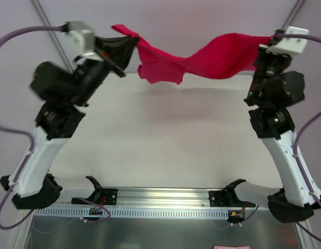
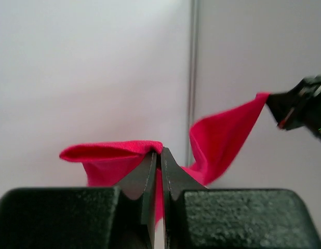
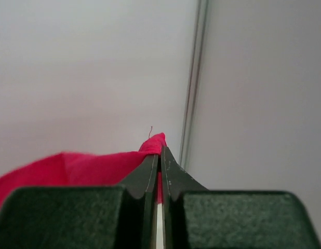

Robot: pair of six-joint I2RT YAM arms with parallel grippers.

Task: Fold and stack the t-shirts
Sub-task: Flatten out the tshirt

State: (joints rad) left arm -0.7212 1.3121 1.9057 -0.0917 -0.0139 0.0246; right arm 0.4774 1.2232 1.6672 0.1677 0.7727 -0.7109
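A crimson-red t-shirt [image 1: 191, 59] hangs in the air above the far side of the table, stretched between both arms and sagging in the middle, with a bunched fold drooping left of centre. My left gripper [image 1: 130, 40] is shut on its left end. My right gripper [image 1: 267, 41] is shut on its right end. In the left wrist view the jaws [image 2: 160, 151] pinch a rolled edge of the t-shirt [image 2: 108, 155], and the cloth runs across to the right gripper [image 2: 301, 106]. The right wrist view shows the gripper [image 3: 160, 150] closed on a corner of the t-shirt [image 3: 72, 168].
The white table [image 1: 165, 135] lies beneath the hanging cloth. A metal rail [image 1: 160, 197] with black brackets runs along the near edge between the arm bases. A bit of pink fabric [image 1: 230, 247] shows at the bottom edge. Frame poles [image 1: 46, 26] stand at the back corners.
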